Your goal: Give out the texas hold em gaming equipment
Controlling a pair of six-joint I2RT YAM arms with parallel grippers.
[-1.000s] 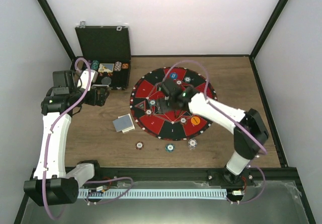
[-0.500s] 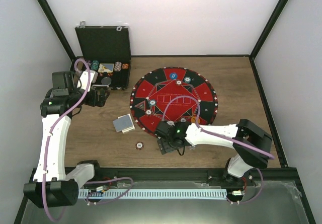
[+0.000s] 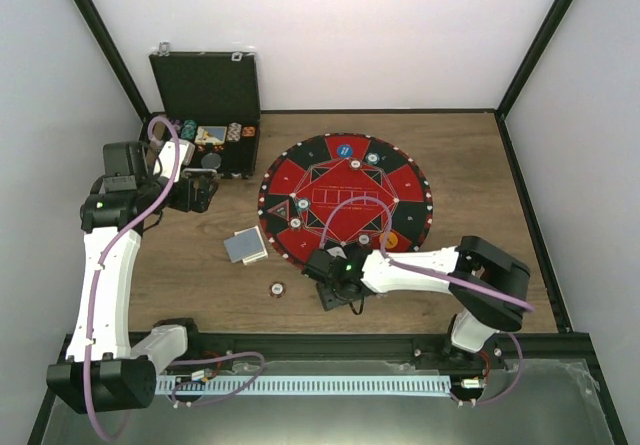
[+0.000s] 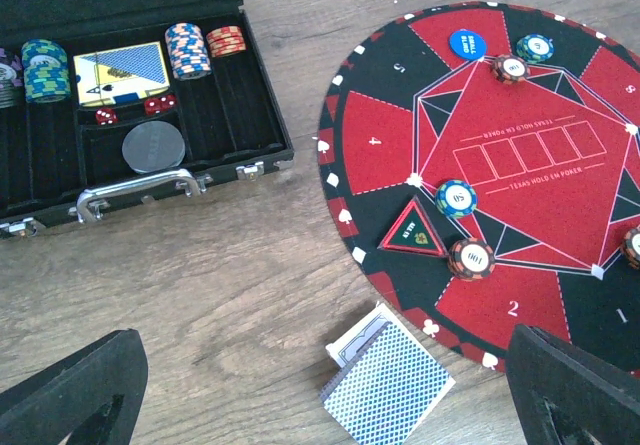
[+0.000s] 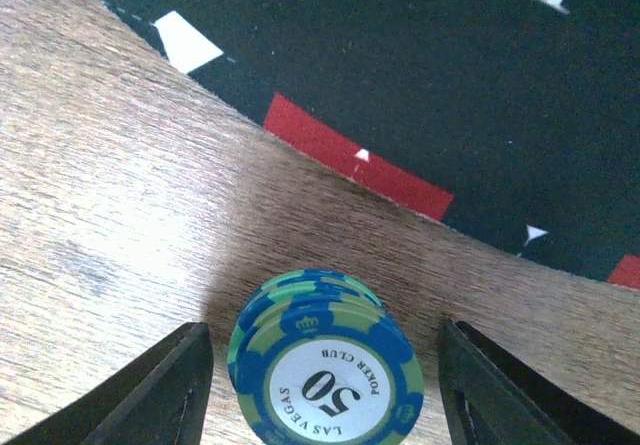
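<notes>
A short stack of round blue-and-green striped poker chips [image 5: 325, 365], its white centre printed "50", is lying flat on the wood-grain table [image 5: 100, 195], just beside the scalloped edge of the circular red-and-black felt mat [image 5: 400, 65]. The right gripper [image 3: 336, 287] is straddling it, its dark fingers [image 5: 160, 385] standing on either side with bare wood showing in both gaps, gripping nothing. Further left, a rectangular deck of cards [image 4: 388, 383] with cross-hatched blue backs is resting by the mat. The left gripper [image 3: 203, 191] is hovering spread wide and empty near the black hinged case [image 4: 230, 125].
</notes>
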